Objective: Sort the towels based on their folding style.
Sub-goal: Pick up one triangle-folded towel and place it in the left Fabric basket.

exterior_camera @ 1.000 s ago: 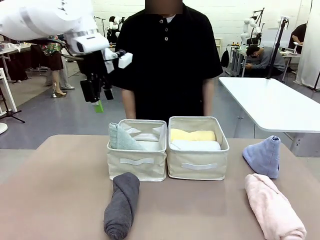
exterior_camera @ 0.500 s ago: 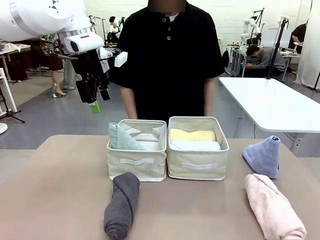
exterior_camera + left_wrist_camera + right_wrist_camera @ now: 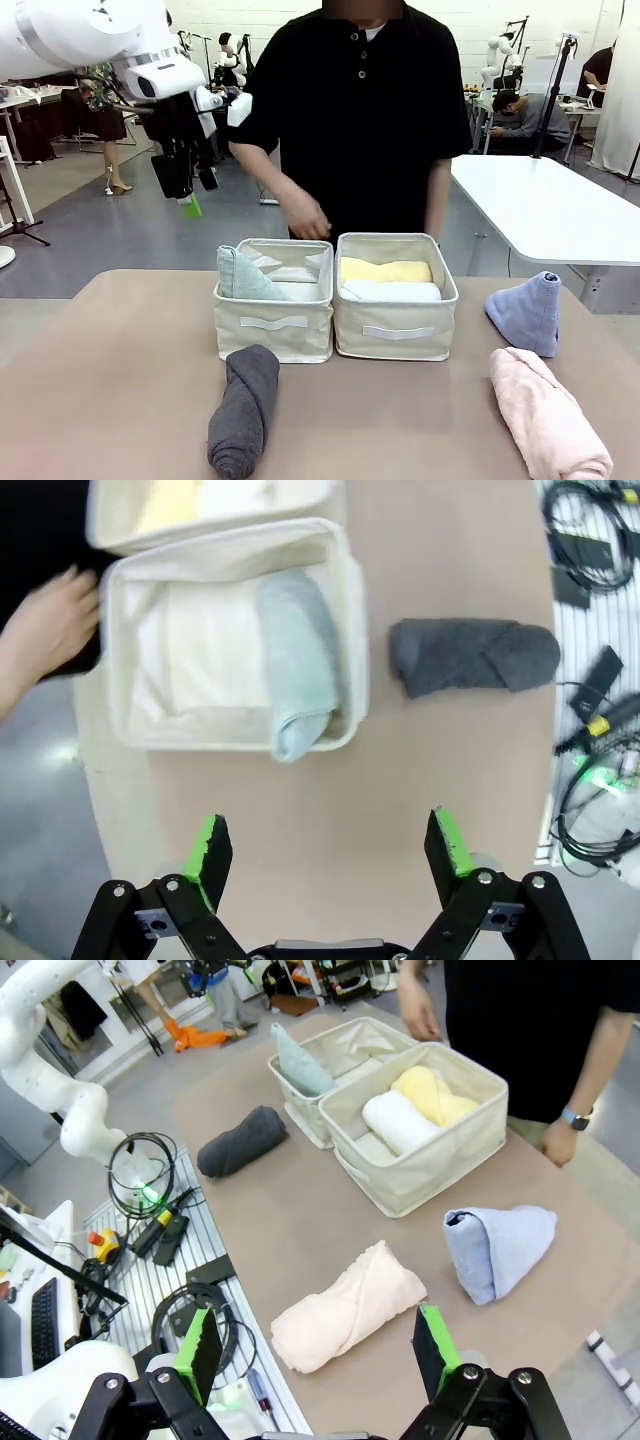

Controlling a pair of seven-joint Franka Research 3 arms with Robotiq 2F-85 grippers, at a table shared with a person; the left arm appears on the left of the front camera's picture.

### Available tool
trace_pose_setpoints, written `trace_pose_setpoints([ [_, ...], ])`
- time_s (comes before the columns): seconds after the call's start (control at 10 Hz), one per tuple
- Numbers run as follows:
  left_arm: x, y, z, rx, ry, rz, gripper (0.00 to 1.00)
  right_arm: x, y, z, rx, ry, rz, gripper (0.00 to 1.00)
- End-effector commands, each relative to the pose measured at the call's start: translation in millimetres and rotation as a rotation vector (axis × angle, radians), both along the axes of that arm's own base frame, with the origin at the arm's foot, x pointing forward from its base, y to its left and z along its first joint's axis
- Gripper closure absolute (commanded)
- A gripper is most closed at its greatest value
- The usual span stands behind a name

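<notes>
half sorted, i judge: the mint cone (image 3: 240, 275) sits in the left bin (image 3: 273, 325), the yellow roll (image 3: 385, 270) and white roll (image 3: 390, 291) in the right bin (image 3: 397, 335). the dark grey roll (image 3: 243, 410), pink roll (image 3: 548, 425) and blue cone (image 3: 527, 312) lie on the table (image 3: 130, 380), unsorted. the left gripper (image 3: 330, 845) and right gripper (image 3: 316, 1342) hang empty, jaws apart.

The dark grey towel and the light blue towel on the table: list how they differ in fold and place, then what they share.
Fold: the dark grey towel is a long roll lying flat; the light blue towel is a cone, tip up. Place: the grey one lies before the left bin; the blue one sits right of the right bin. Both rest on the table, outside the bins.
</notes>
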State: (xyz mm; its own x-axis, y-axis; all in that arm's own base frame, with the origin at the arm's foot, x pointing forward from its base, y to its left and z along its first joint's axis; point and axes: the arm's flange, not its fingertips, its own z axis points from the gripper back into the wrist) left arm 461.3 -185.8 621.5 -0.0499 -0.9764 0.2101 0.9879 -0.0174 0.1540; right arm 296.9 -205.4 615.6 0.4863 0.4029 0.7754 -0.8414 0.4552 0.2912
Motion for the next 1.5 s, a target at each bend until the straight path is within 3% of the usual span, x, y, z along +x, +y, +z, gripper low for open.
trace_pose_setpoints([
  [0.0,-46,45,18,-0.018,-0.14,0.164,0.0,1,0,2,0.029,-0.023,0.008,0.0],
  [0.1,-75,83,39,-0.055,-0.175,0.18,0.0,1,0,2,0.029,-0.023,0.008,0.0],
  [0.3,-144,223,92,-0.489,-0.254,0.283,0.0,1,0,2,0.029,-0.023,0.008,0.0],
  [0.5,-177,303,83,-0.57,-0.24,0.399,0.0,1,0,2,0.029,-0.023,0.008,0.0],
  [0.7,-174,335,55,-0.586,-0.183,0.454,0.0,1,0,2,0.029,-0.023,0.008,0.0],
  [0.9,-155,357,22,-0.652,-0.064,0.431,0.0,1,0,2,0.029,-0.023,0.008,0.0],
  [1.0,-140,365,4,-0.695,-0.027,0.289,0.0,1,0,2,0.029,-0.023,0.008,0.0],
  [1.2,-123,369,-18,-0.758,-0.047,0.128,0.0,1,0,2,0.029,-0.023,0.008,0.0],
  [1.4,-111,363,-28,-0.731,-0.058,0.014,0.0,1,0,2,0.029,-0.023,0.008,0.0],
])
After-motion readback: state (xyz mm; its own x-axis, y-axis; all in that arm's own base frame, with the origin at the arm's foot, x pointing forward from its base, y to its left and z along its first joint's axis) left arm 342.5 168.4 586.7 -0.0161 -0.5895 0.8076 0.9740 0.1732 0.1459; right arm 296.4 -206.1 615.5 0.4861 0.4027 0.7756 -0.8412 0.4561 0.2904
